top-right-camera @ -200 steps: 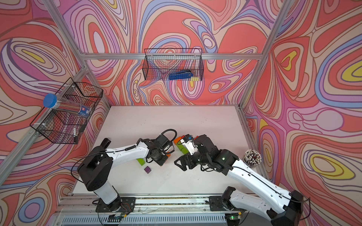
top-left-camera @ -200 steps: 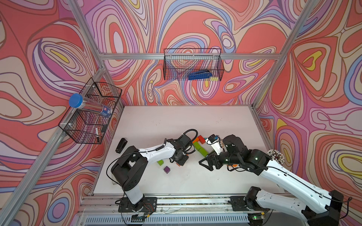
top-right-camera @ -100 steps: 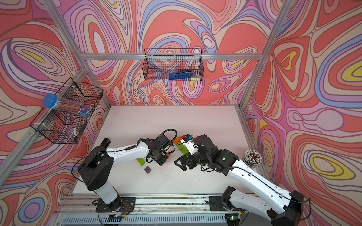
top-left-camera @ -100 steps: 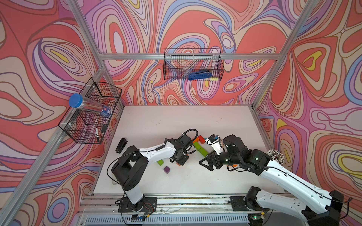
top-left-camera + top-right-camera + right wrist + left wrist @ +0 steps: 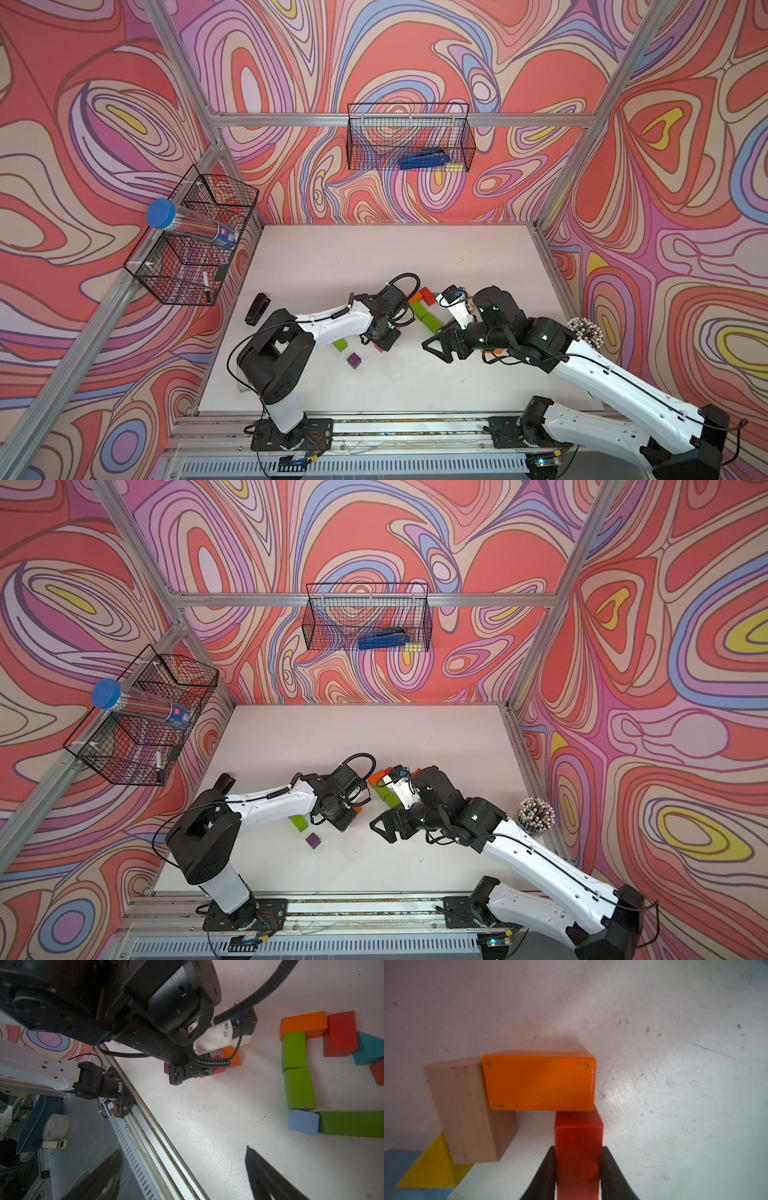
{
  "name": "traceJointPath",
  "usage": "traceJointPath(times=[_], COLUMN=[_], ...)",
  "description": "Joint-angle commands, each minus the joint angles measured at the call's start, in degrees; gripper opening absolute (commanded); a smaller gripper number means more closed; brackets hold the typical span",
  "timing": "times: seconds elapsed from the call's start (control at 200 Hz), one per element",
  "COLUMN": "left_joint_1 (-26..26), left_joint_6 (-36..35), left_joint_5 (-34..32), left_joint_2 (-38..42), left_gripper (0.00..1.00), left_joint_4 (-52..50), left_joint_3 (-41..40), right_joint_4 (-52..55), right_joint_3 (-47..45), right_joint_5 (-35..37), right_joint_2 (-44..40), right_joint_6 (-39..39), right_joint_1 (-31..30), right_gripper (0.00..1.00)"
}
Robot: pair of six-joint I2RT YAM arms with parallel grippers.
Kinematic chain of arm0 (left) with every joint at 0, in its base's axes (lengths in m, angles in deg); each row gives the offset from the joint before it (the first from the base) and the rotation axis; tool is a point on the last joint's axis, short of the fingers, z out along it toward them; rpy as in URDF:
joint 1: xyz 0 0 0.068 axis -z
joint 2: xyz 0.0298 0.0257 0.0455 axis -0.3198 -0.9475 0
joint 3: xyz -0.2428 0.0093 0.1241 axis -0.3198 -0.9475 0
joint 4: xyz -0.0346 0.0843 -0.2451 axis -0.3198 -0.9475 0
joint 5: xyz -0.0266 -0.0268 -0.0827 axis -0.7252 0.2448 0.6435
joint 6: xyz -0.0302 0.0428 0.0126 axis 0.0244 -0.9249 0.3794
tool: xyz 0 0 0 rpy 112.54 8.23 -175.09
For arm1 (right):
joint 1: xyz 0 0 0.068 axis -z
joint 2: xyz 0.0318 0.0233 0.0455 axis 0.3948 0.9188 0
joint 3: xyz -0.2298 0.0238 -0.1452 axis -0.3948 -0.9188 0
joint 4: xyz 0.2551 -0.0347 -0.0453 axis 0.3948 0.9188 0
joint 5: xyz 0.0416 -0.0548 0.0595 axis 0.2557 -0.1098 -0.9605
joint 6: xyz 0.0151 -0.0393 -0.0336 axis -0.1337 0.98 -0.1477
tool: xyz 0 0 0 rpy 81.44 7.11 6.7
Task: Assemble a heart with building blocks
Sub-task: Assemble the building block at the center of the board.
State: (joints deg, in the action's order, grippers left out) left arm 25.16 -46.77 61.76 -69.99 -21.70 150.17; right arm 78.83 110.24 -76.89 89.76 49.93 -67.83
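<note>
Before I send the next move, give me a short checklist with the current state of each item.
1. Grip of left gripper on red block: ok, jaws shut on its two sides.
2. Red block against orange block: ok, its end appears to touch the orange block's long side.
3. Red block flat on the table: cannot tell.
4. Clearance from right gripper: ok, it is open and empty, over bare table.
5. All blocks joined in: not ok, a green cube and a purple cube lie apart from the rest.
</note>
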Motion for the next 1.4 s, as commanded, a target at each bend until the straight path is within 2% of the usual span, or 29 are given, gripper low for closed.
traceJointPath(times=[0.0,0.926,1.242,1.392], left_joint_1=[-0.5,-0.9,-1.0,-1.0], left_joint_6=[-0.3,0.1,0.3,0.3], left_joint_5=[-0.3,0.4,0.6,0.7], left_joint_2=[-1.2,-1.2,-1.0,-0.9], left_gripper=[0.32,0.37,0.46,0.47], left_joint_4=[-0.2,0.9,1.2,1.2], left_joint_3=[0.8,0.6,0.6,0.6], right_joint_4=[-0.1,0.0,0.1,0.0], right_joint_3=[-0.6,-0.6,-0.6,-0.6], right_joint_5=[0.6,0.9,1.0,1.1], right_joint_2=[0.0,0.7,0.8,0.9], right_joint_6=[0.0,0.2,0.1,0.2], right_joint_1=[0.4,0.3,0.3,0.4], right_gripper=[0.92,0.92,0.91,0.91])
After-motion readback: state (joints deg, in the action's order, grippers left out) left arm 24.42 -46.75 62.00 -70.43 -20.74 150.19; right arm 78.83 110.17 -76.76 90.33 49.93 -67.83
